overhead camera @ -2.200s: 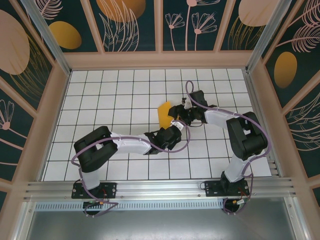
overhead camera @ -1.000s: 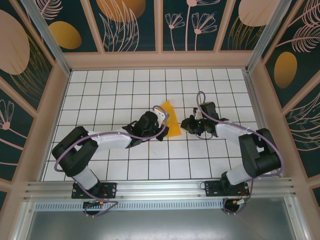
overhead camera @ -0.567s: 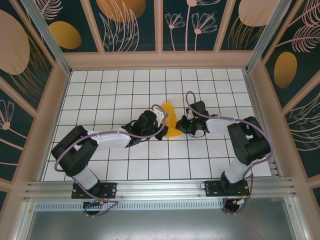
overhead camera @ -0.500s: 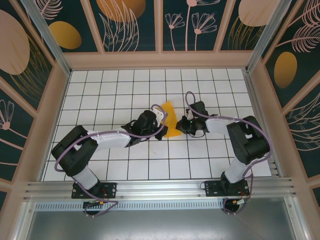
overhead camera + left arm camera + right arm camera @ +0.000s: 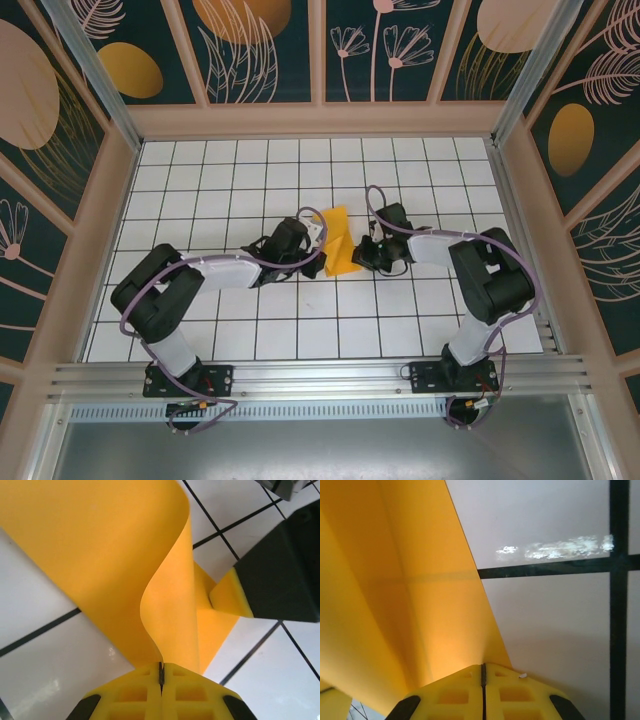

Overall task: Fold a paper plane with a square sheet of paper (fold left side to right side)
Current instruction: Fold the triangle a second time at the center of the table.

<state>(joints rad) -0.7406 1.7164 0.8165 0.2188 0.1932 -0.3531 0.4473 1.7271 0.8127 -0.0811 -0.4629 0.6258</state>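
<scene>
Both hold the thin orange square sheet of paper (image 5: pixel 338 238) mid-worktop: left gripper (image 5: pixel 161 672) pinching its left side, right gripper (image 5: pixel 482 672) pressing it down opposite, the sheet bowing upward between.

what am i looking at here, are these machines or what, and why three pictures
These are two robot arms, bolted at the near edge of a white tiled table. The wide picture looks down from above and behind them. The two close-ups come from a camera on each wrist. The left gripper is shut on an edge and the right gripper presses down on top of the orange sheet of paper, which bows up off the tiles between them.
</scene>
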